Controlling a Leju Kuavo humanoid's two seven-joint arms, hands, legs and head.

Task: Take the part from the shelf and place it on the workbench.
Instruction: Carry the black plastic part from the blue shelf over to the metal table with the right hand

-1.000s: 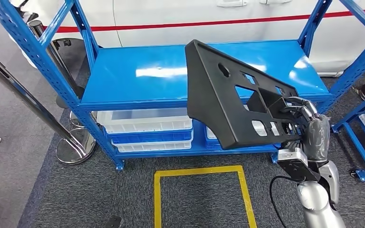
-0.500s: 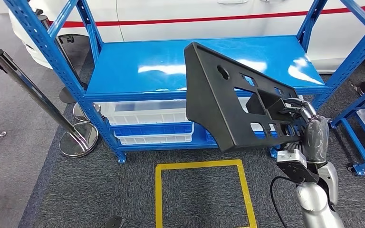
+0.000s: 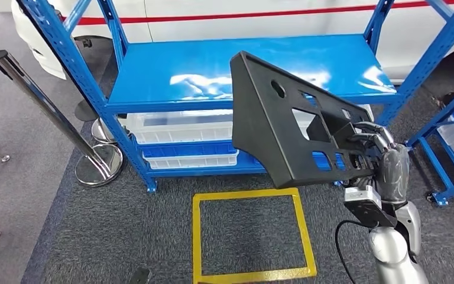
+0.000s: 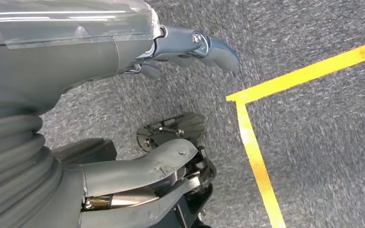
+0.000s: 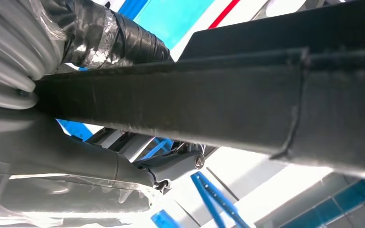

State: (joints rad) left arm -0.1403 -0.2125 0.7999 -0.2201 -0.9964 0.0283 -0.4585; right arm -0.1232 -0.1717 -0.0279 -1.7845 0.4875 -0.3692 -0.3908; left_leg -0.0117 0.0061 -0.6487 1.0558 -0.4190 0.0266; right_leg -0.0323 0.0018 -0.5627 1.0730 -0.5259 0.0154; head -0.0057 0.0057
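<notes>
Gripping black angular plastic part | right hand | glossy blue shelf

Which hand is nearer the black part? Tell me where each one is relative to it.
Right. The right hand grips the black part at its lower edge, holding it up before the blue shelf. The left hand hangs low over the carpet, apart from it.
</notes>
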